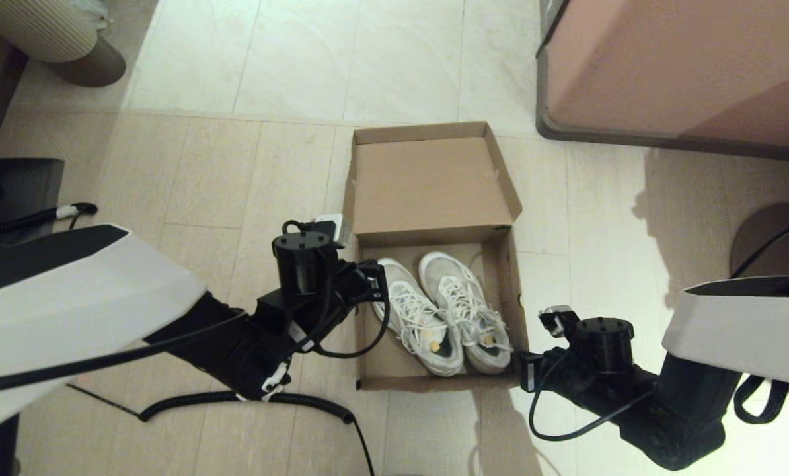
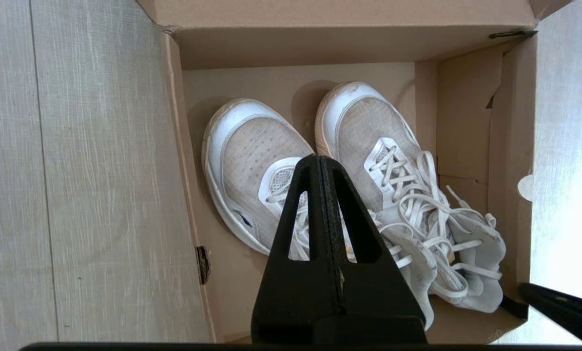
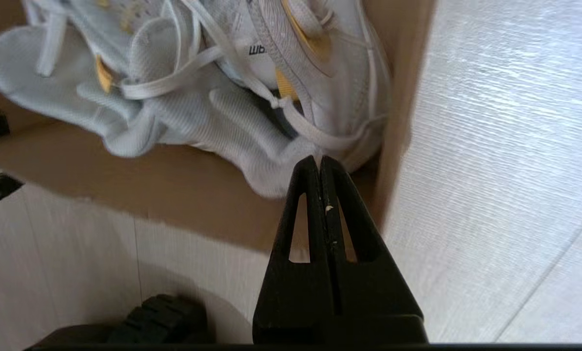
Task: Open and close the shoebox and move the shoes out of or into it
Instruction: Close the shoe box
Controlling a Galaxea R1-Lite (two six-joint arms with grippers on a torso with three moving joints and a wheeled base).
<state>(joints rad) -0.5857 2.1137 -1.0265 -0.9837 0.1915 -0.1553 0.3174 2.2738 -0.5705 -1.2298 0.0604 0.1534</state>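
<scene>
Two shoes (image 1: 442, 311) in the open shoebox (image 1: 434, 182), orange heel lining visible head-side and wrist-side.

— What carries everything?
— A pale tiled floor (image 1: 236, 165).
— What lies on it?
— The open shoebox (image 1: 427, 178), a coiled black cable (image 1: 249, 400), and a pinkish-brown furniture block (image 1: 678, 66).

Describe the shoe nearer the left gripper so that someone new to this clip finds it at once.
On the pale floor tiles lies the open brown shoebox, its lid flipped back. Two white sneakers sit side by side in it, toes toward the lid. The one meant, the left-hand sneaker, lies beside the shut left gripper; the other sneaker lies nearer the right gripper.
</scene>
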